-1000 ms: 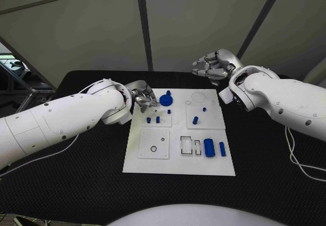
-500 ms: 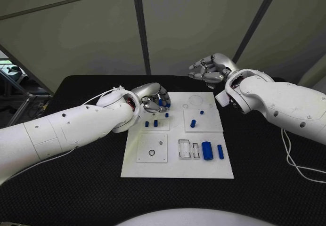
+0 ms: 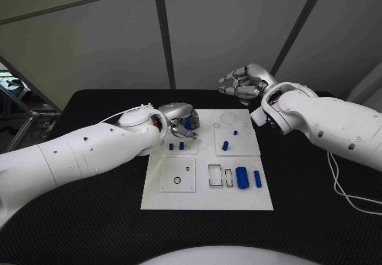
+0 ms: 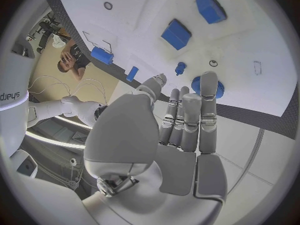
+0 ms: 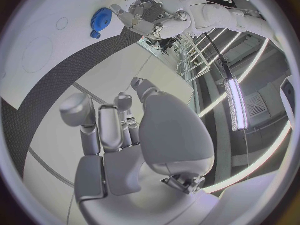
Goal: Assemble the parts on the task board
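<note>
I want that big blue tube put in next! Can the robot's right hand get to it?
Probably yes. The fat blue plastic cylinder lies uncovered on the white task board, nothing above it. The right hand is raised beyond the board's far edge, fingers curled, holding nothing.

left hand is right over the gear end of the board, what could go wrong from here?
1. The left hand hovers, fingers apart and holding nothing, over the blue gear; the head view hides most of the gear, so a descent could land off-centre.
2. Small blue pegs stand close by on the task board; the hand or forearm might knock them.
3. The right hand is curled, raised beyond the board's far edge, so it likely can't steady the board.
</note>
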Tool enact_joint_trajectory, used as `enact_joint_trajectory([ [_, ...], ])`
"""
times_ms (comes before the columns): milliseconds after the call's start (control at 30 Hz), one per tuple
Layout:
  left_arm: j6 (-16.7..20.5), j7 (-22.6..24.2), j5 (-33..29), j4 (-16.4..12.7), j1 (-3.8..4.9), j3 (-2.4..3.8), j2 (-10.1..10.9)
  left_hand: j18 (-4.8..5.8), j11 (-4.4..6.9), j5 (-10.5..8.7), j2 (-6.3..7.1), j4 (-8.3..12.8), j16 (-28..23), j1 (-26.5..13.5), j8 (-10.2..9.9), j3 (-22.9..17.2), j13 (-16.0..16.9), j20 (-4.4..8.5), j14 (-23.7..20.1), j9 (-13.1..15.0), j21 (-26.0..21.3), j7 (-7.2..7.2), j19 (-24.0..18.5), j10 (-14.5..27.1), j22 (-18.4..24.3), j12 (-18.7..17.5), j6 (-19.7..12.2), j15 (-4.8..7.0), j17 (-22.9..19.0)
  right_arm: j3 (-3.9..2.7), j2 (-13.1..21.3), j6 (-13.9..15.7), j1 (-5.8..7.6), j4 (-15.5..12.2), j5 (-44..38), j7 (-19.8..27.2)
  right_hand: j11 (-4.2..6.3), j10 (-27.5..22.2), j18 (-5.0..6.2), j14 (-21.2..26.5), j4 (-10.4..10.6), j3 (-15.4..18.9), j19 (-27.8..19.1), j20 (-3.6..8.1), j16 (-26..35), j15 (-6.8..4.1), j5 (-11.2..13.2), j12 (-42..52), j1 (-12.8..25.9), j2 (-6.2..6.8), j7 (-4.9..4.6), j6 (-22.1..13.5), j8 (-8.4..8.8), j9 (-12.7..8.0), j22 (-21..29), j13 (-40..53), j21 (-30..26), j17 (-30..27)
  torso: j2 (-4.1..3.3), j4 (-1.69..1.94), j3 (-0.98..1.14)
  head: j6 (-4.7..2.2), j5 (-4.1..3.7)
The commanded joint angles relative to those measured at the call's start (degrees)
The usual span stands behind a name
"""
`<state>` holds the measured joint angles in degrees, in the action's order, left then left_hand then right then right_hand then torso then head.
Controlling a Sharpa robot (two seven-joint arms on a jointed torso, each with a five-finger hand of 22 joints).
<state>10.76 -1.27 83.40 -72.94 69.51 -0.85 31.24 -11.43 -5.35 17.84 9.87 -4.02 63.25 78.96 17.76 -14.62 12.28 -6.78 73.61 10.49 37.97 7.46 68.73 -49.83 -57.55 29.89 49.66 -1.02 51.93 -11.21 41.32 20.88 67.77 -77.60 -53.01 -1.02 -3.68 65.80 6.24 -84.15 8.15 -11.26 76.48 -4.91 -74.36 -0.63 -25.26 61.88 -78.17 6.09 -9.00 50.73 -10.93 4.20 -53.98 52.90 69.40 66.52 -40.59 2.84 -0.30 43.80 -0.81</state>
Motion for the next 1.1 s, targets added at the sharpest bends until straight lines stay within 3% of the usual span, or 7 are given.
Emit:
enact_joint_trajectory([
  [33,-3.38,-0.85,2.62,0.72,0.05,0.01,-0.62,2.02,-0.09,-0.29,-0.34,0.11,0.94,0.31,-0.30,0.43,-0.24,-0.04,0.72,-0.17,1.25,-0.02,0.81,-0.31,-0.79,-0.39,0.41,-0.03,0.49,-0.03,-0.13,-0.07,0.09,-0.02,0.03,0.40,-0.01,-0.32,0.40,-0.97,-0.02,-0.43,-0.56,-0.01,0.36,-0.37,-0.23,-0.16,0.34,-0.15,0.00,0.14,-0.27,-0.02,0.05,-0.06,-0.37,-0.05,0.01,0.02,0.00,0.06,0.02],
  [233,-4.46,-1.32,3.03,1.80,-0.13,0.01,-1.47,2.65,-0.08,-0.28,-0.55,-0.05,3.39,0.35,-0.58,0.72,-0.89,-0.01,2.07,-0.55,5.11,-0.15,2.58,-0.89,-3.44,-0.68,1.32,-0.01,2.19,-0.03,-0.20,-0.09,0.09,0.00,0.03,0.37,-0.01,-0.32,0.40,-0.97,-0.02,-0.43,-0.56,-0.01,0.36,-0.37,-0.23,-0.16,0.34,-0.15,0.00,0.14,-0.27,-0.02,0.05,-0.06,-0.37,-0.05,0.01,0.03,0.03,0.19,0.34],
  [800,-5.11,-1.90,3.16,3.60,-0.73,0.02,-2.79,3.88,0.89,-0.37,-2.09,0.72,8.53,2.82,-1.62,-1.58,-2.27,0.71,4.76,-1.53,13.43,0.18,6.07,-4.77,-9.40,-1.13,3.71,0.84,5.85,-0.03,-0.36,-0.14,0.09,0.00,0.03,0.23,0.00,-0.30,0.39,-0.96,-0.03,-0.57,-0.55,0.01,0.41,-0.38,-0.26,-0.18,0.29,-0.16,0.00,0.10,-0.28,-0.04,0.05,-0.05,-0.42,-0.04,0.02,0.06,-0.01,0.36,0.16],
  [833,-5.06,-1.87,3.16,3.67,-0.76,0.02,-2.83,3.92,0.92,-0.82,-2.23,0.84,8.69,3.06,-1.75,-1.93,-2.39,0.76,4.82,-1.62,13.68,0.22,6.15,-4.95,-9.62,-1.25,3.81,0.88,5.87,-0.03,-0.38,-0.14,0.09,0.00,0.03,0.23,0.00,-0.30,0.39,-0.96,-0.03,-0.57,-0.55,0.01,0.41,-0.38,-0.26,-0.18,0.29,-0.16,0.00,0.10,-0.28,-0.04,0.05,-0.05,-0.42,-0.04,0.02,0.07,-0.01,0.37,0.16],
  [900,-4.95,-1.83,3.16,3.82,-0.81,0.02,-2.92,4.04,1.00,-6.93,-2.90,1.38,9.07,4.16,-2.24,-3.79,-2.84,0.91,4.92,-1.93,14.27,0.31,6.23,-5.50,-10.26,-1.82,4.17,1.02,5.79,-0.03,-0.41,-0.15,0.09,0.00,0.03,0.23,0.00,-0.30,0.39,-0.96,-0.03,-0.57,-0.55,0.01,0.41,-0.38,-0.26,-0.18,0.29,-0.16,0.00,0.10,-0.28,-0.04,0.05,-0.05,-0.42,-0.04,0.01,0.08,-0.01,0.36,0.14],
  [933,-4.87,-1.82,3.16,3.89,-0.83,0.02,-2.97,4.09,0.99,-8.44,-2.95,1.57,9.26,4.40,-2.45,-4.67,-3.02,0.93,4.98,-2.06,14.66,0.34,6.32,-5.78,-10.62,-2.03,4.37,1.00,5.76,-0.03,-0.42,-0.16,0.09,0.01,0.03,0.23,0.00,-0.30,0.39,-0.96,-0.03,-0.57,-0.55,0.01,0.41,-0.38,-0.26,-0.18,0.29,-0.16,0.00,0.10,-0.28,-0.04,0.05,-0.05,-0.42,-0.04,0.02,0.08,-0.01,0.37,0.15],
  [1100,-4.61,-1.81,3.16,4.21,-0.92,0.02,-3.21,4.31,1.06,-9.24,-2.87,2.06,9.91,4.72,-2.89,-6.64,-3.35,0.97,5.31,-2.35,16.18,0.41,6.83,-6.66,-11.82,-2.36,4.95,1.04,6.04,-0.03,-0.49,-0.19,0.09,0.01,0.03,0.20,0.00,-0.30,0.39,-0.96,-0.03,-0.57,-0.55,0.01,0.41,-0.38,-0.26,-0.18,0.29,-0.16,0.00,0.10,-0.28,-0.04,0.05,-0.05,-0.42,-0.04,0.00,0.08,0.00,0.37,0.19],
])
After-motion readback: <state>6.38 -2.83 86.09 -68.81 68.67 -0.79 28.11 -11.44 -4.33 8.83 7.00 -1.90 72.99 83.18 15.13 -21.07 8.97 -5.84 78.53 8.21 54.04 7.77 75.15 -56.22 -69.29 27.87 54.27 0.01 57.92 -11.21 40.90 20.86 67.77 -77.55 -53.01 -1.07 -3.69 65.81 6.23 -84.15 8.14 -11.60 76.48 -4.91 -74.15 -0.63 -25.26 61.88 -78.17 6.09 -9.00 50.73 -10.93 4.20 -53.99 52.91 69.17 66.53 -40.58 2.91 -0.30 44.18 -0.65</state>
